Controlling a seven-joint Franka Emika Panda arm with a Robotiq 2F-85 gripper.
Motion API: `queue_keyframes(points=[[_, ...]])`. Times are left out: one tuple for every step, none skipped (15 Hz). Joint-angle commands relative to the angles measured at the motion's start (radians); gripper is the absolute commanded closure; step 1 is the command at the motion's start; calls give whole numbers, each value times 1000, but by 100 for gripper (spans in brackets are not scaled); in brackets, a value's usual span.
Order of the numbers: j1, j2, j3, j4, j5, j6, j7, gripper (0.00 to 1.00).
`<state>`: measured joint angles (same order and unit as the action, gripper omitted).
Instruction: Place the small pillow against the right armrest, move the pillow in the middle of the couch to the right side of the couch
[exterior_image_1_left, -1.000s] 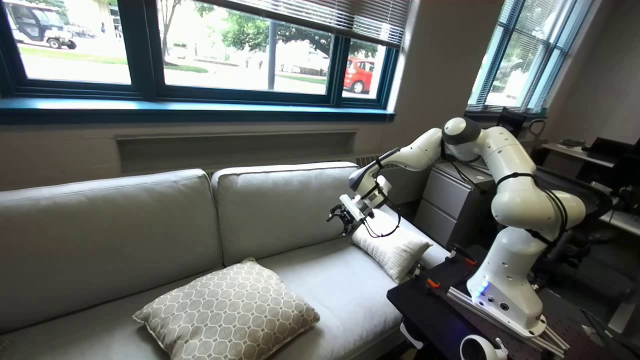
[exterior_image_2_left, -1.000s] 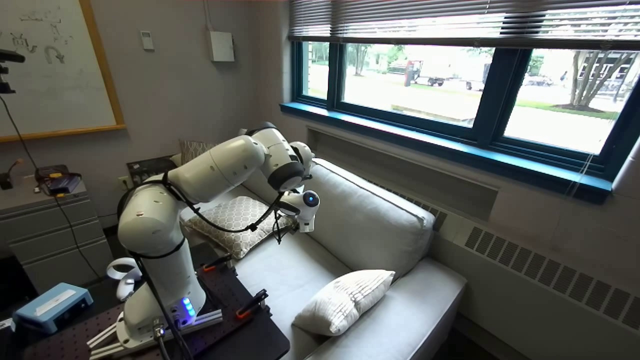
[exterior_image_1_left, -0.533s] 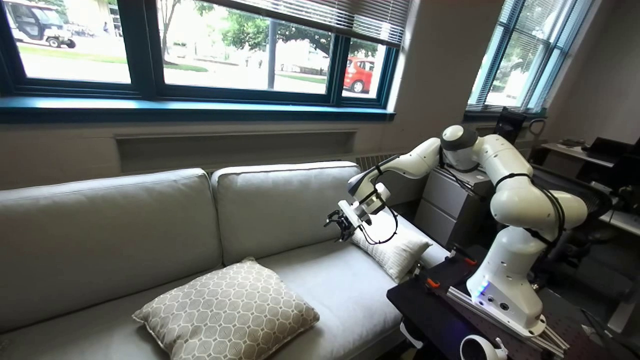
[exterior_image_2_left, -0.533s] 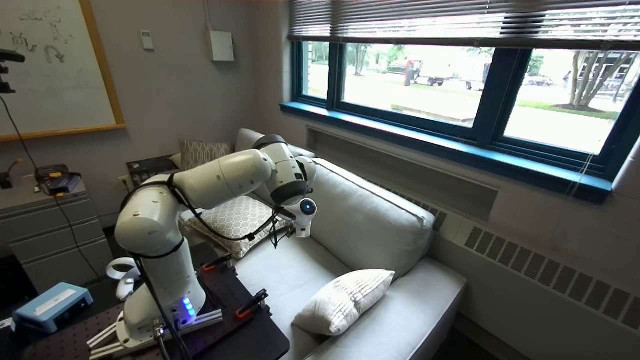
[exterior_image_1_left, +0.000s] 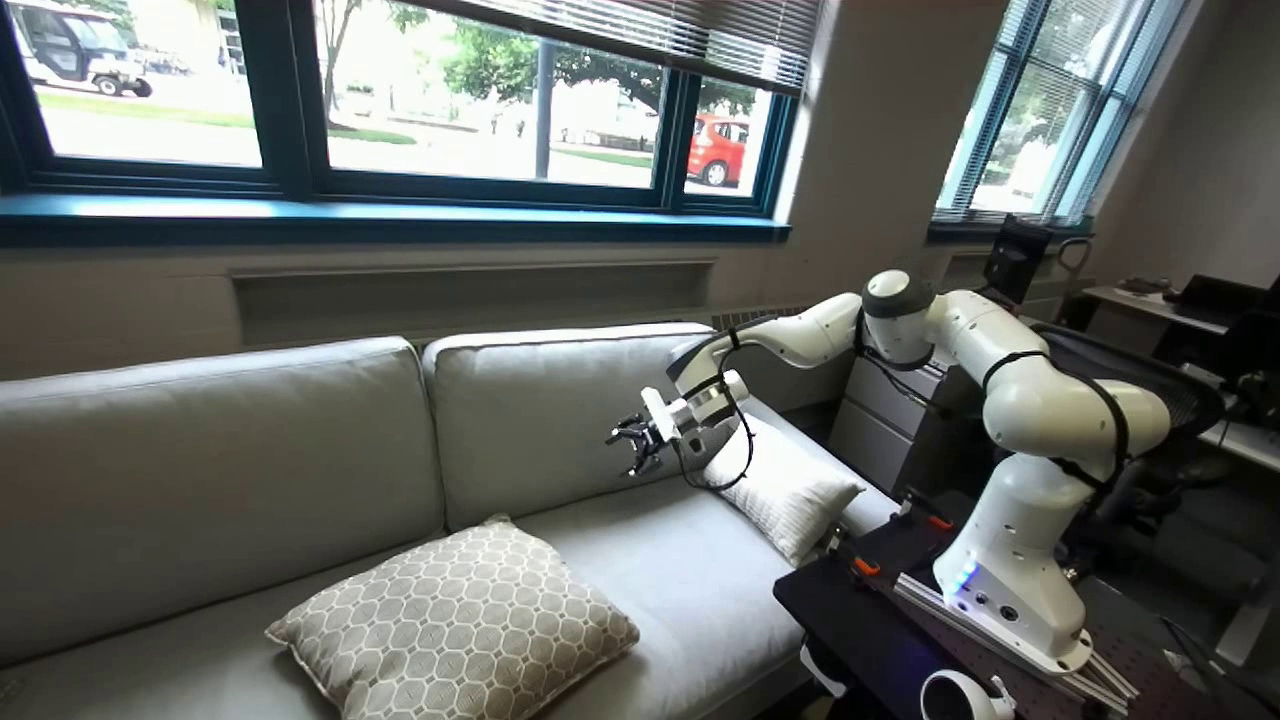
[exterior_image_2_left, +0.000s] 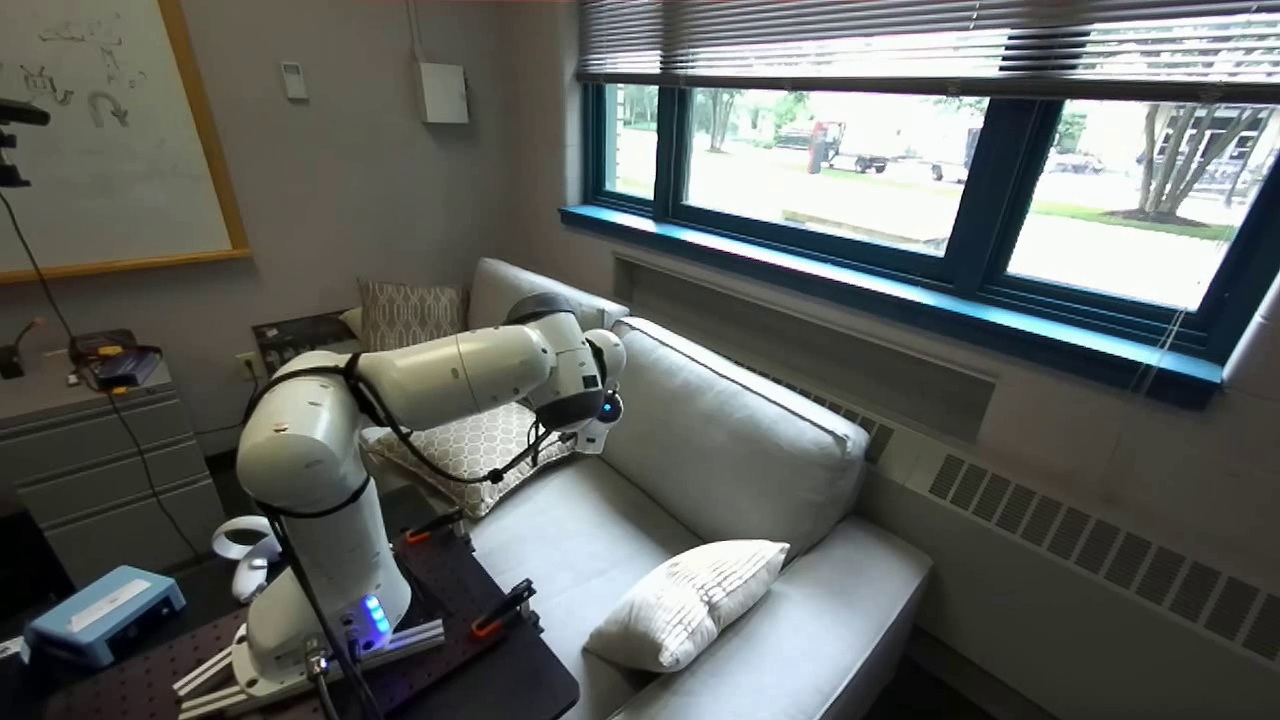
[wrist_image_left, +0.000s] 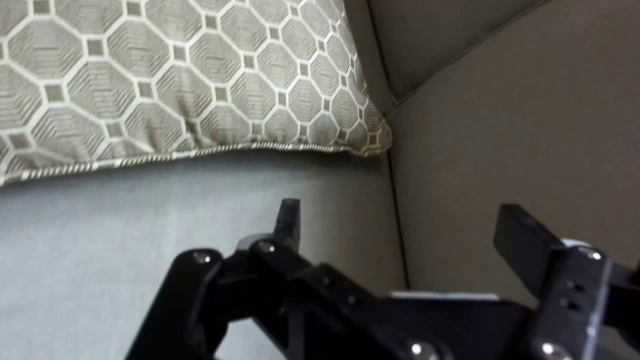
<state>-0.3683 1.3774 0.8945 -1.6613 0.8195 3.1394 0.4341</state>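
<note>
Patterned pillow (exterior_image_1_left: 460, 630) on the couch (exterior_image_1_left: 560, 420): moving it seems the current step.
Wrist view: it lies at ten o'clock from the gripper (wrist_image_left: 400, 220), spread wide, empty. Small pillow (exterior_image_2_left: 690, 605) leans against the armrest (exterior_image_2_left: 850, 610); next, probably pinch the patterned edge.

Large pillow (exterior_image_1_left: 460, 625) on the couch (exterior_image_1_left: 570, 405), left of small pillow (exterior_image_2_left: 695, 605); small pillow beside the armrest (exterior_image_2_left: 840, 610); end effector (wrist_image_left: 400, 215) above the seat (exterior_image_1_left: 620, 535).
</note>
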Motion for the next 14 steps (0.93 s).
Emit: queue_keyframes(points=[[110, 92, 57, 189, 56, -4, 105, 0], [166, 90, 43, 248, 129, -22, 110, 0], [185, 117, 62, 277, 97, -1, 178, 0], [220, 126, 62, 319, 121, -4, 204, 0], [253, 140, 58, 363, 125, -21, 249, 0], [307, 106, 1, 392, 194, -91, 263, 0], [235, 80, 27, 278, 126, -29, 232, 0], [259, 80, 17, 296, 134, -36, 235, 0], [265, 81, 16, 294, 133, -29, 235, 0], [262, 81, 16, 291, 132, -27, 235, 0], [256, 81, 16, 290, 132, -27, 234, 0], [250, 81, 16, 290, 132, -28, 234, 0], [227, 109, 56, 310, 136, -21, 203, 0], [194, 131, 87, 316, 132, -91, 175, 0]])
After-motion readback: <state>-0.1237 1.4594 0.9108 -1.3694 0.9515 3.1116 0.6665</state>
